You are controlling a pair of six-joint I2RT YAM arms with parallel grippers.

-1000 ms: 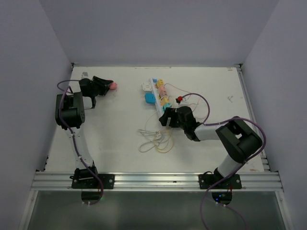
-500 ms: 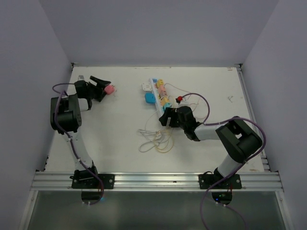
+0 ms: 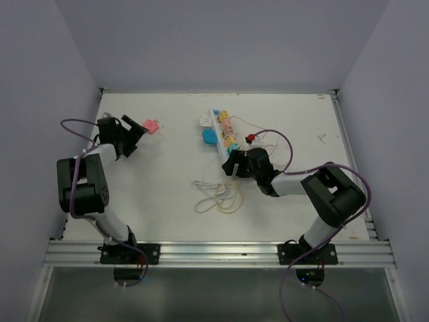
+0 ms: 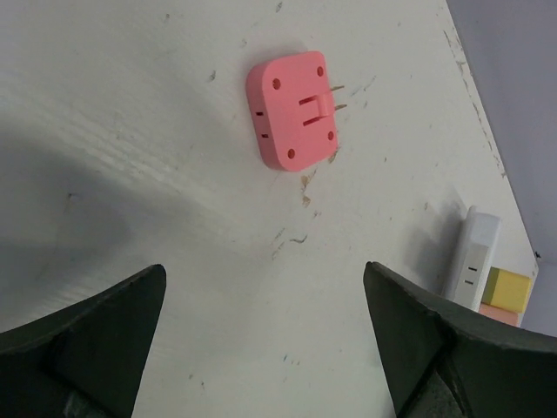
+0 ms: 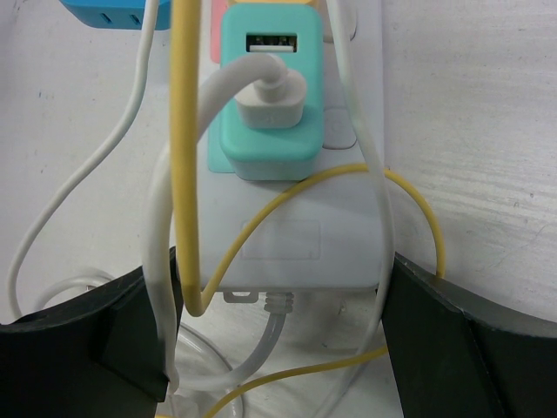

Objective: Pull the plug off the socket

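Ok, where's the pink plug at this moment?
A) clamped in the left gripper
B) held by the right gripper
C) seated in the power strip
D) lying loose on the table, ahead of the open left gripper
D: in the left wrist view the pink plug lies on the table with its prongs showing, clear of the wide-open left gripper.

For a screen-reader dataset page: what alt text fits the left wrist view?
A pink plug lies free on the white table, prongs showing, beyond the left gripper's open fingers. The socket's end shows at the right edge.
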